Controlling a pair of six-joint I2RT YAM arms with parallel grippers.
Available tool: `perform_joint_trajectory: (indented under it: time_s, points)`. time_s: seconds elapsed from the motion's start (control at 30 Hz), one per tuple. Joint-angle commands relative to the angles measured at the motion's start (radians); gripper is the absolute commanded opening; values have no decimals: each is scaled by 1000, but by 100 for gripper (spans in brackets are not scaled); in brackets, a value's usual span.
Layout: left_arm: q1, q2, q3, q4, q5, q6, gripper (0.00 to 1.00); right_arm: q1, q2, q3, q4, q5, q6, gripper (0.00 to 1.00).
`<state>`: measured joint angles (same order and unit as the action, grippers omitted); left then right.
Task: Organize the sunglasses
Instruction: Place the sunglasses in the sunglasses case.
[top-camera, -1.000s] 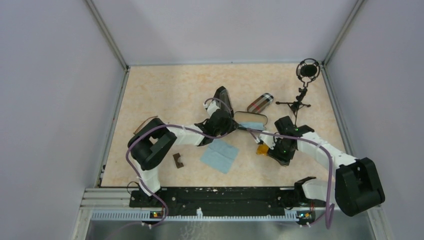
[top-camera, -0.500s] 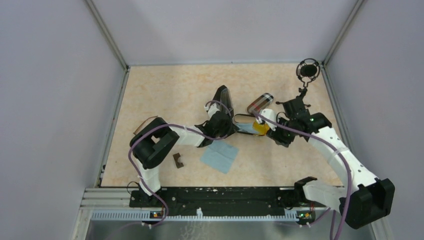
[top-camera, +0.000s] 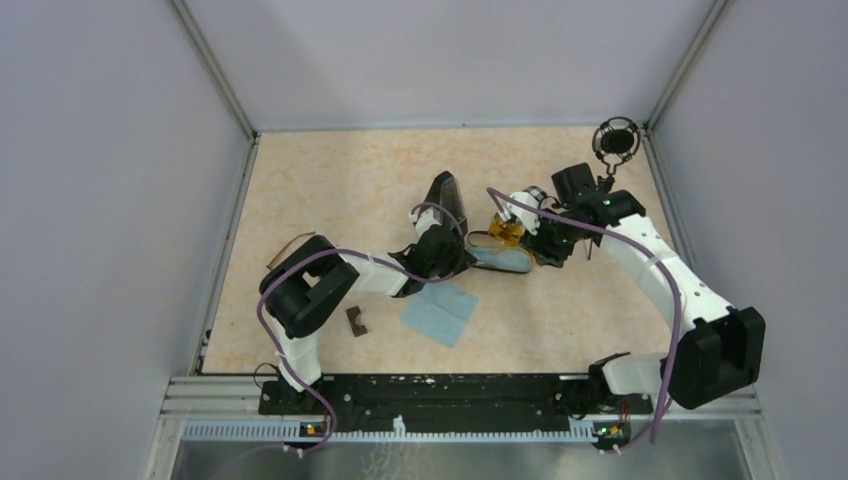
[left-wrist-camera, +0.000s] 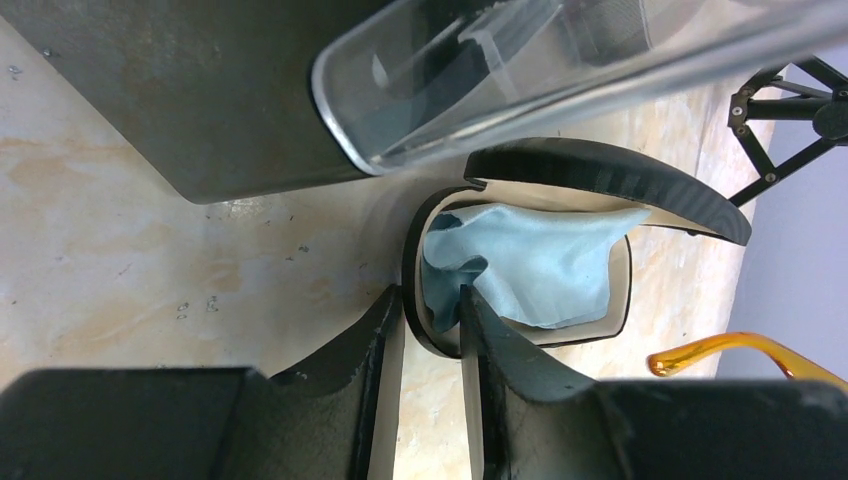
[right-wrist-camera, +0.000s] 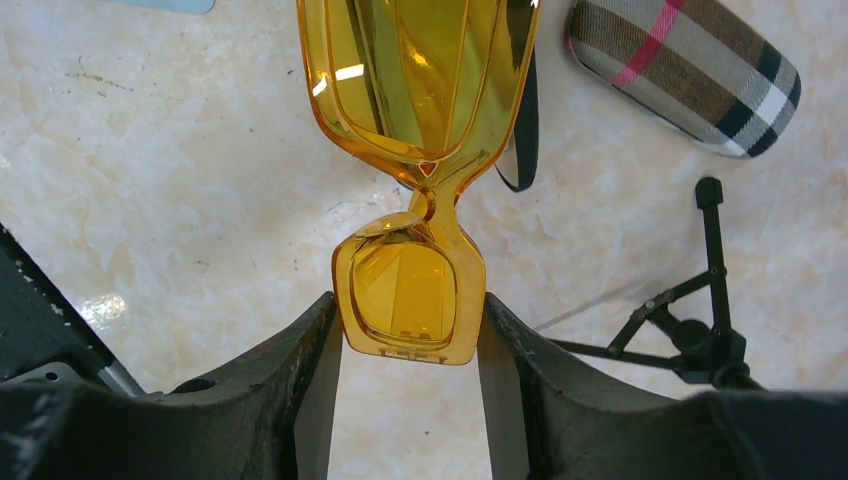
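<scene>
My right gripper (top-camera: 522, 234) (right-wrist-camera: 410, 310) is shut on the amber-lensed sunglasses (top-camera: 505, 232) (right-wrist-camera: 410, 300), one lens pinched between both fingers. The pair hangs just above the far edge of an open black case (top-camera: 500, 258) (left-wrist-camera: 520, 330) that holds a blue cloth (left-wrist-camera: 540, 265). My left gripper (top-camera: 455, 255) (left-wrist-camera: 432, 320) straddles the near end of that case's rim, one finger outside and one inside against the cloth. An amber temple (left-wrist-camera: 740, 350) shows at the lower right of the left wrist view. A slim brown pair of sunglasses (top-camera: 288, 247) lies at the table's left, beside the left arm.
A plaid cylindrical case (top-camera: 533, 193) (right-wrist-camera: 690, 75) lies just behind the right gripper. A black triangular case (top-camera: 447, 195) stands behind the left gripper. A microphone stand (top-camera: 612, 140) (right-wrist-camera: 700, 330) is at the back right. A second blue cloth (top-camera: 440, 312) and a small brown piece (top-camera: 356, 320) lie near the front.
The right arm has carried the amber sunglasses from the front right of the table back and left, to above the open case. The left gripper's fingers have narrowed onto the case rim.
</scene>
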<state>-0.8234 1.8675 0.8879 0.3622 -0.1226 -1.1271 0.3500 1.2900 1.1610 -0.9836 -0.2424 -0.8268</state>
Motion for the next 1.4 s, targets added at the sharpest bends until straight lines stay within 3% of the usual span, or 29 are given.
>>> perform_joint_trajectory:
  time_s: [0.0,0.87,1.37]
  points:
    - [1,-31,-9,25,-2,48,33,-8,58,44,32,-84,-92,16]
    - [3,-30,-9,19,-18,82,32,-3,290,31,222,-54,-147,13]
    - [2,-18,-4,39,-10,89,32,31,377,47,132,-9,-228,13]
